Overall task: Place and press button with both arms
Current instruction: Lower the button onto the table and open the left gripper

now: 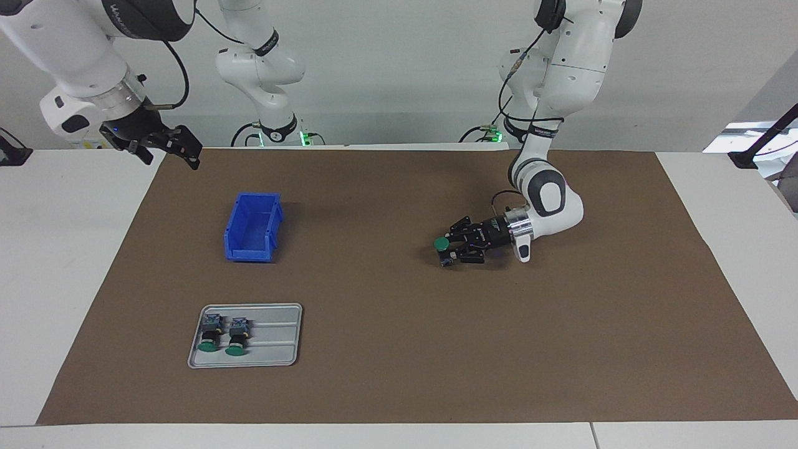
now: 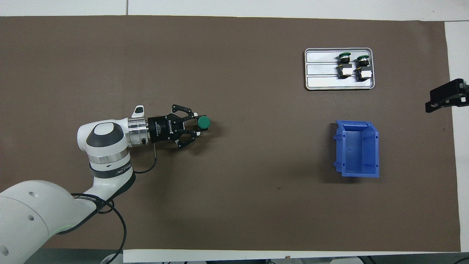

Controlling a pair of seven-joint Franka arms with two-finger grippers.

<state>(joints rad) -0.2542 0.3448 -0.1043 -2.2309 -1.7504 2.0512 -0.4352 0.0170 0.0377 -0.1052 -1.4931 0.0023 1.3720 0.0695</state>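
Observation:
My left gripper (image 1: 446, 251) (image 2: 199, 127) lies level and low over the brown mat, toward the left arm's end of the table, shut on a button (image 1: 442, 243) (image 2: 203, 123). That button stands upright with its green cap on top. Its lower end is at the mat; whether it touches cannot be told. Two more buttons (image 1: 209, 333) (image 2: 344, 63) lie side by side in a grey tray (image 1: 274, 337) (image 2: 322, 73). My right gripper (image 1: 177, 146) (image 2: 445, 97) hangs open and raised over the edge of the table at the right arm's end, holding nothing, and the arm waits.
An open-topped blue bin (image 1: 252, 227) (image 2: 357, 148) stands on the mat, nearer to the robots than the tray. The brown mat (image 1: 399, 349) covers most of the white table.

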